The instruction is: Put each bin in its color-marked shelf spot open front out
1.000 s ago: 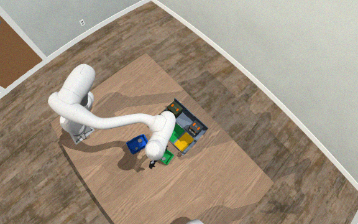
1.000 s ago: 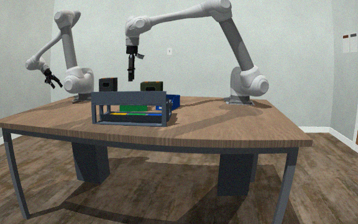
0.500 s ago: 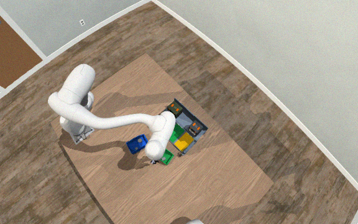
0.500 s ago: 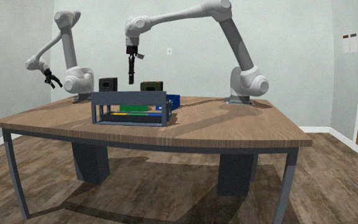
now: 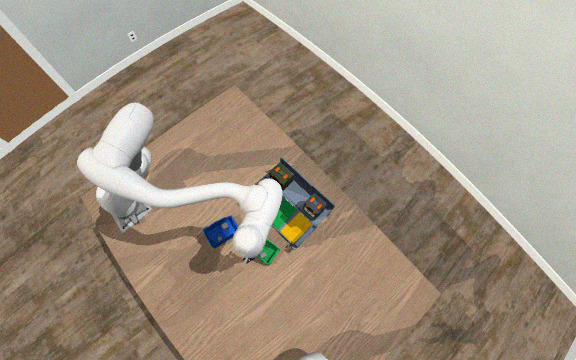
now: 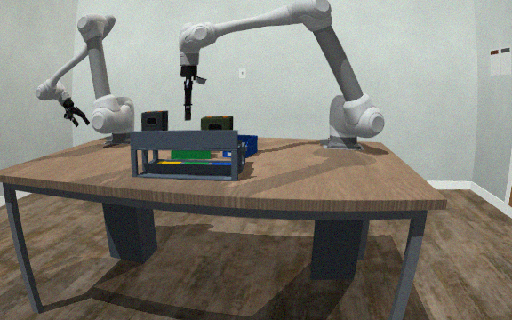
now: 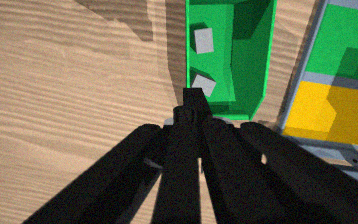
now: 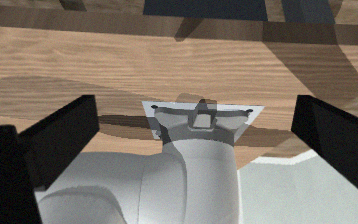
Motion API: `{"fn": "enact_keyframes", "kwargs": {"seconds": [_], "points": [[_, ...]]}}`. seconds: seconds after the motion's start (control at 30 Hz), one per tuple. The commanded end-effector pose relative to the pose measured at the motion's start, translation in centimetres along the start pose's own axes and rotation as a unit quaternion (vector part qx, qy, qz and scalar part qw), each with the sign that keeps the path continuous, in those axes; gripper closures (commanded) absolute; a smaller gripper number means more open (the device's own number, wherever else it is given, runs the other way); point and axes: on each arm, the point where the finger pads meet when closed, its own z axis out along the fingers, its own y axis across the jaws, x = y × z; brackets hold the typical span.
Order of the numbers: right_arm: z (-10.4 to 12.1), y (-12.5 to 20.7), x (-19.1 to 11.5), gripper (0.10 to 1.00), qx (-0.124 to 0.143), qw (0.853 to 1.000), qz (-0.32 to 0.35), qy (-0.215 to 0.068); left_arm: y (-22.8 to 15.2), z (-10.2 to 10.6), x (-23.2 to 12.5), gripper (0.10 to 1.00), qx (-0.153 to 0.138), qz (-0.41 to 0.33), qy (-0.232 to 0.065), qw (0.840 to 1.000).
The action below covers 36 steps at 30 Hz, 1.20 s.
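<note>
Two gray parts (image 5: 263, 255) (image 7: 204, 41) were held in the green bin (image 5: 271, 251) (image 6: 190, 155) (image 7: 252, 55) on the table (image 5: 318, 300) (image 6: 305, 178) (image 7: 70, 100), upper center of the left wrist view. Above it, the left gripper's (image 5: 247, 259) (image 6: 188, 119) (image 7: 193, 92) jaws were closed together, empty; the right's (image 6: 82, 123) (image 8: 195, 115) were spread.
</note>
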Motion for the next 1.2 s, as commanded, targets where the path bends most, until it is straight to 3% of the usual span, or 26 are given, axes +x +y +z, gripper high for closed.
{"fn": "enact_keyframes", "kwargs": {"seconds": [0.0,0.57,0.6,1.17], "points": [[-0.05,-0.01,0.0,0.098,0.0,1.0,0.0,0.001,0.02,-0.12,-0.03,0.999,0.0,0.0,-0.001,1.0],[-0.05,-0.01,0.0,0.098,0.0,1.0,0.0,0.001,0.02,-0.12,-0.03,0.999,0.0,0.0,-0.001,1.0],[-0.05,-0.01,0.0,0.098,0.0,1.0,0.0,0.001,0.02,-0.12,-0.03,0.861,0.0,0.0,-0.001,1.0],[-0.05,-0.01,0.0,0.098,0.0,1.0,0.0,0.001,0.02,-0.02,-0.03,0.861,0.0,0.0,-0.001,1.0]]}}
